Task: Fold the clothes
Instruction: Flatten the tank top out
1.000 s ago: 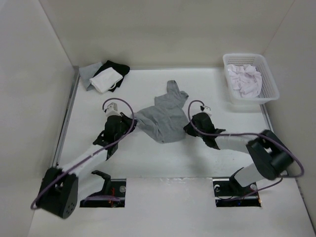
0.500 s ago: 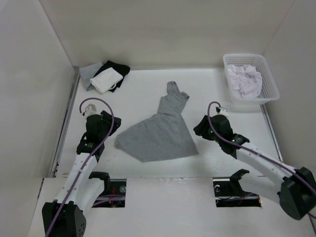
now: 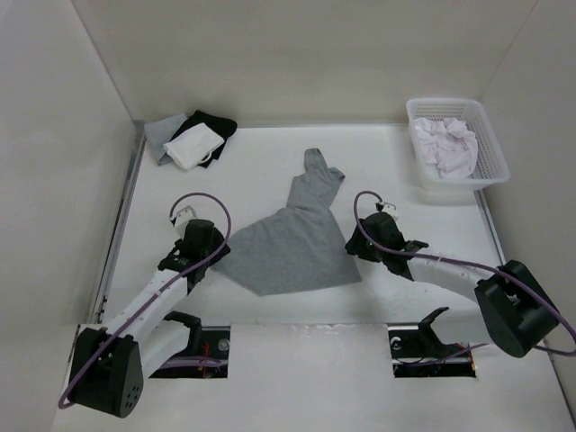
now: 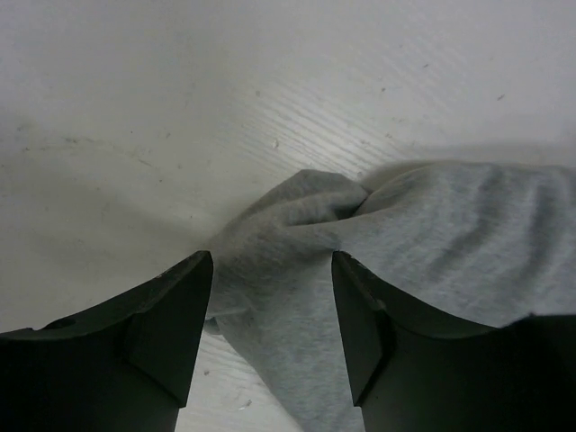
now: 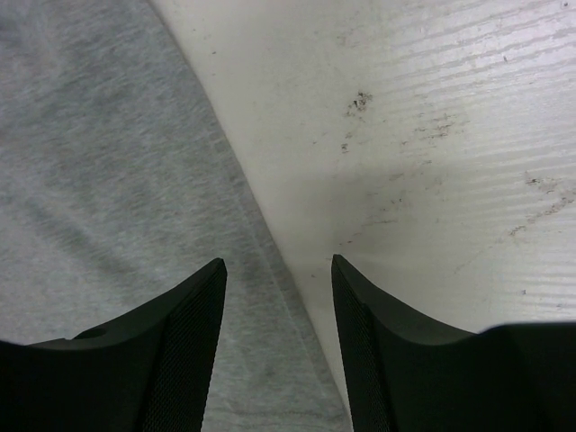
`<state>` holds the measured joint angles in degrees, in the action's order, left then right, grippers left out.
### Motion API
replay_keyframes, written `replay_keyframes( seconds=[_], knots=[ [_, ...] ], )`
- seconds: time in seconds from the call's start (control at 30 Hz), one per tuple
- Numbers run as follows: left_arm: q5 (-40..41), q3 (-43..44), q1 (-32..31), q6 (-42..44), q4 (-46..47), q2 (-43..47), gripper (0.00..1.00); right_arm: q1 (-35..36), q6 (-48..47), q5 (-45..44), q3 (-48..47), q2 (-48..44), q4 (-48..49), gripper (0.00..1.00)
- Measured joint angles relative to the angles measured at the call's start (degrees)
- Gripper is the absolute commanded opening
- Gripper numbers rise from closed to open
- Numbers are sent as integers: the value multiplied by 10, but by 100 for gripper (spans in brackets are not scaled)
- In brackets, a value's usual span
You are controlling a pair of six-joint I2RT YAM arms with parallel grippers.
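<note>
The clothes, a plain grey sleeveless top (image 3: 290, 241), lie spread on the white table with the straps (image 3: 317, 169) pointing to the back and the wide hem to the front. My left gripper (image 3: 214, 252) stands open at the hem's left corner. In the left wrist view that bunched corner (image 4: 288, 225) lies between the open gripper's (image 4: 273, 270) dark fingers (image 4: 171, 315). My right gripper (image 3: 354, 247) stands open at the top's right edge. In the right wrist view the stitched edge (image 5: 261, 234) runs between the open gripper's (image 5: 279, 270) fingers (image 5: 364, 315), with bare table to the right.
A white basket (image 3: 490, 166) at the back right holds a white garment (image 3: 445, 144). Small black, white and grey cloths (image 3: 191, 137) lie at the back left corner. White walls close the table on three sides. Two cut-outs (image 3: 189, 346) sit at the near edge.
Both grippers have opened and let go of the grey top, which was bunched between them and now lies spread. The arms drew apart, then came back to its left corner and right edge.
</note>
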<state>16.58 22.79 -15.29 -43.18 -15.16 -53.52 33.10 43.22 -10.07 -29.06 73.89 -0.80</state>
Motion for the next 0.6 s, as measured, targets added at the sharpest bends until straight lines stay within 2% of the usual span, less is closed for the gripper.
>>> replay_keyframes(
  seconds=[0.07,0.13,0.17,0.23,0.3,0.33,0.4,0.43,0.47,0.5,0.53,0.6],
  knots=[
    [10,0,-11,2,1,-31,56,1,1,0,0,19,10,51],
    [21,2,-21,8,21,-85,28,4,-2,2,-16,50,35,27],
    [15,7,-25,9,33,-95,17,4,-3,3,-19,57,41,21],
    [1,10,-48,8,67,-116,9,3,-3,13,-25,79,56,18],
    [-10,17,-73,3,82,-127,5,2,-3,27,-30,94,71,21],
    [-20,34,-94,-1,90,-139,4,-1,-2,41,-31,101,84,40],
    [-31,81,-129,-10,100,-165,4,-2,0,51,-31,103,90,45],
    [-34,115,-151,-19,90,-176,4,-5,2,61,-30,101,101,43],
    [-38,157,-174,-28,79,-187,4,-5,3,63,-30,101,110,35],
    [-41,179,-185,-33,76,-191,4,-6,4,64,-29,102,111,32],
    [-43,203,-199,-39,72,-192,4,-7,3,66,-28,103,113,22],
    [-43,236,-221,-57,37,-169,4,-8,4,70,-28,112,118,11]
  ],
)
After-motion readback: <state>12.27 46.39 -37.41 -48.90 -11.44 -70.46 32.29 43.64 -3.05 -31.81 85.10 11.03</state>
